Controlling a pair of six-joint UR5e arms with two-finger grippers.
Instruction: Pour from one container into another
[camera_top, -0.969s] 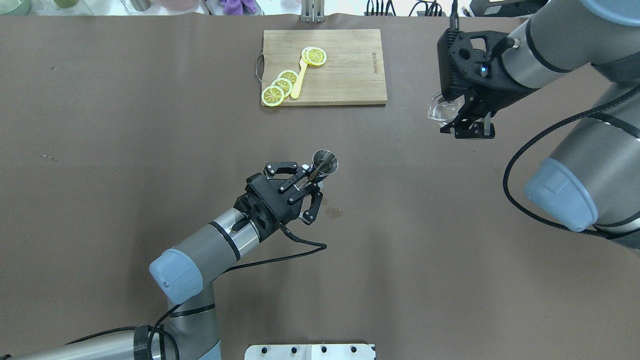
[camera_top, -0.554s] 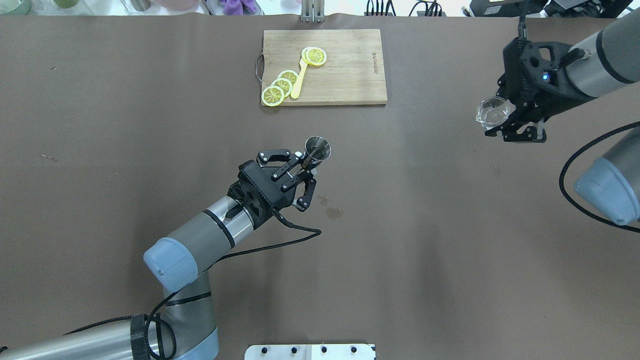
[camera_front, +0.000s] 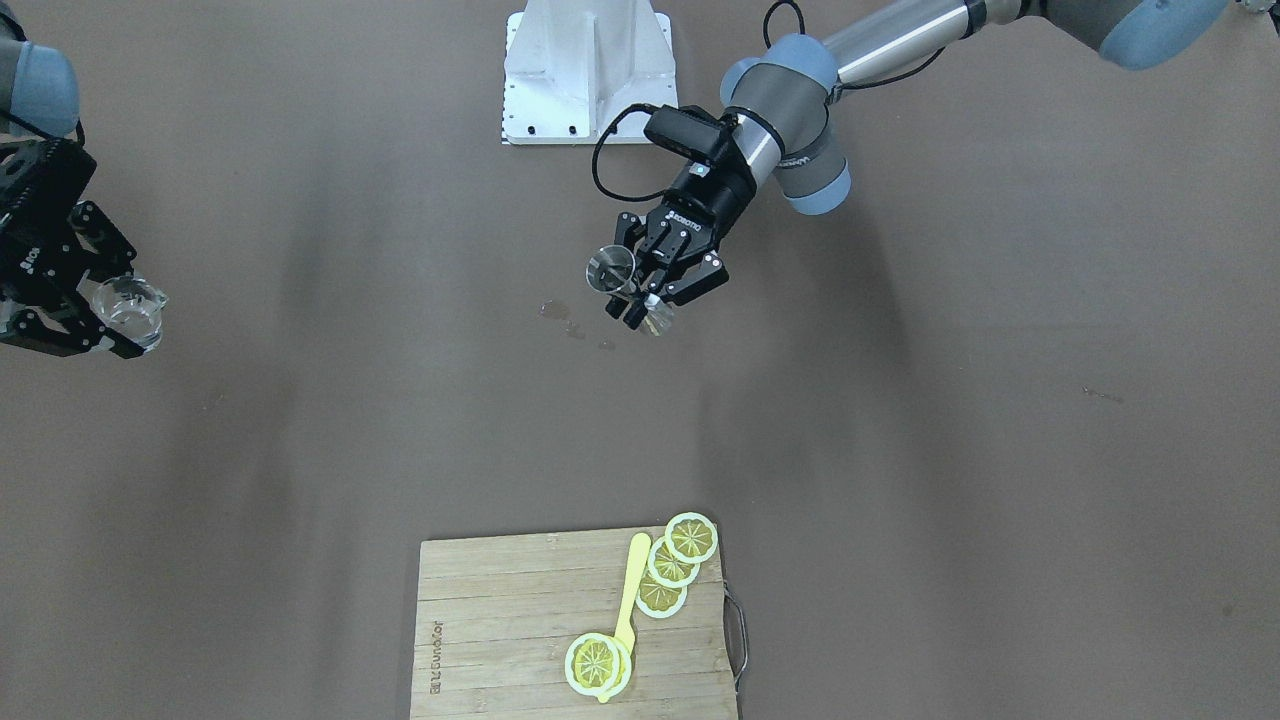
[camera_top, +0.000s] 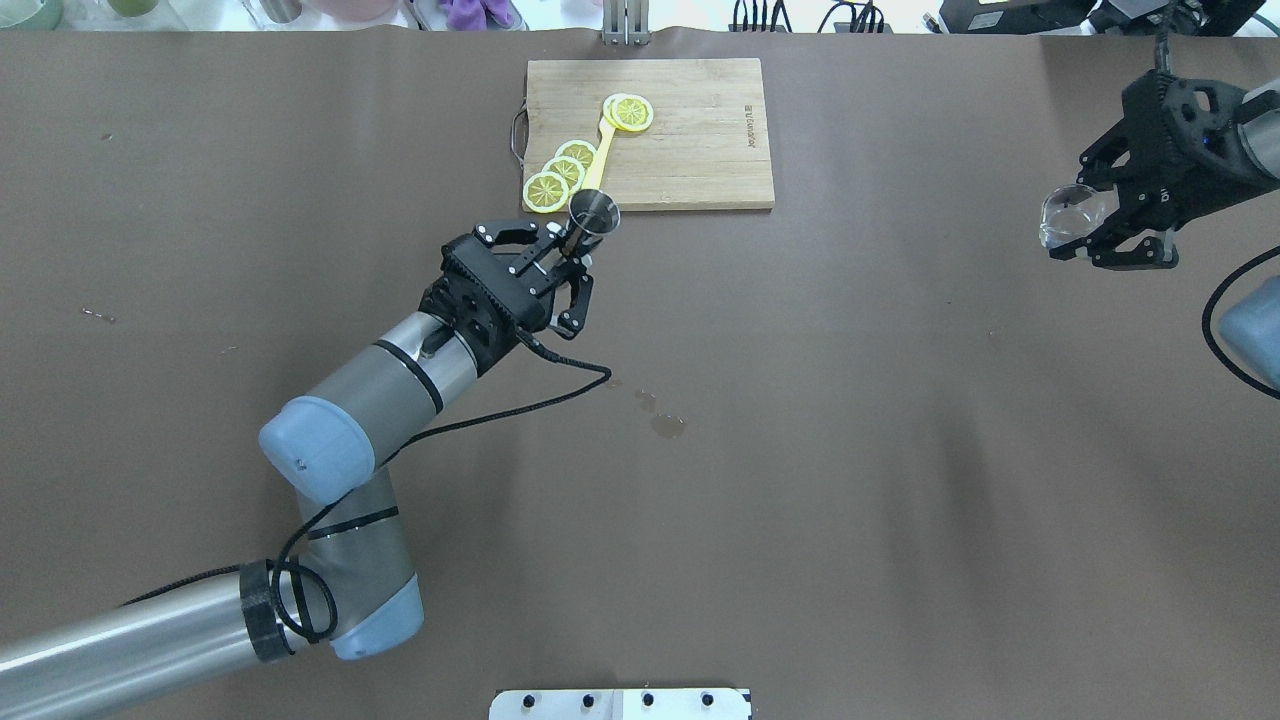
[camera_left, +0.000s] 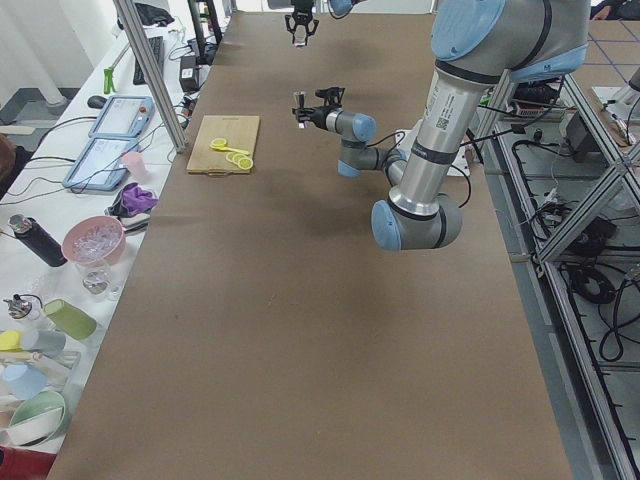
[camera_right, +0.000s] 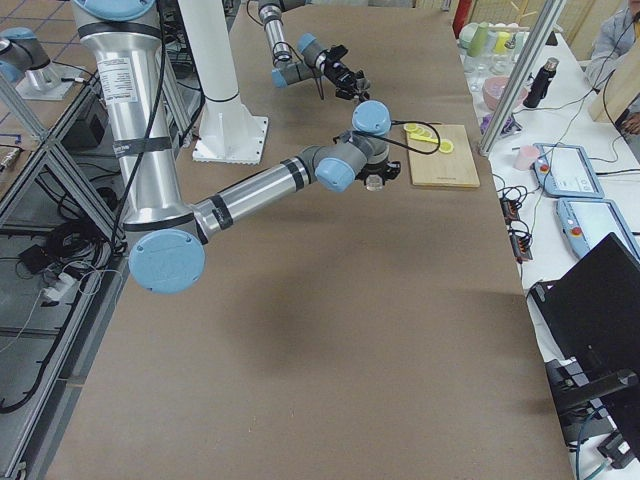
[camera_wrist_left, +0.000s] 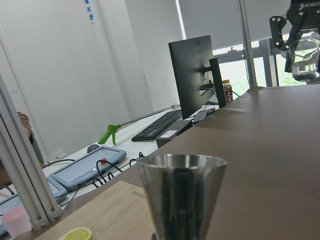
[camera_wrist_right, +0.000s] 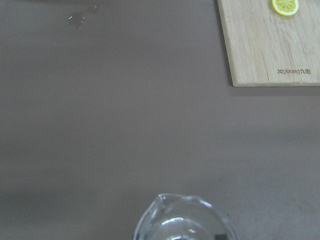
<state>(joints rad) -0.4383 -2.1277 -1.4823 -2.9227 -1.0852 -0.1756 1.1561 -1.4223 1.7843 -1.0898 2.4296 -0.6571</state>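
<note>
My left gripper (camera_top: 568, 252) is shut on the narrow waist of the grey metal jigger (camera_top: 594, 212), held upright and raised above the table. In the overhead view it sits by the cutting board's near edge. The left wrist view shows the jigger's upper cone (camera_wrist_left: 182, 192) close up. Far to the right, my right gripper (camera_top: 1088, 212) is shut on the small clear glass pitcher (camera_top: 1062, 214), also held upright and in the air. The pitcher's rim and lip (camera_wrist_right: 182, 220) fill the bottom of the right wrist view. The two containers are far apart.
A wooden cutting board (camera_top: 690, 140) with lemon slices (camera_top: 560, 168) and a yellow utensil lies at the table's far side. Small wet spots (camera_top: 668, 425) mark the brown table mid-way. The white robot base plate (camera_front: 585, 70) is at the near edge.
My left arm has carried the jigger up and left, toward the cutting board in the overhead view. My right arm has carried the pitcher further right, so the two are wider apart.
</note>
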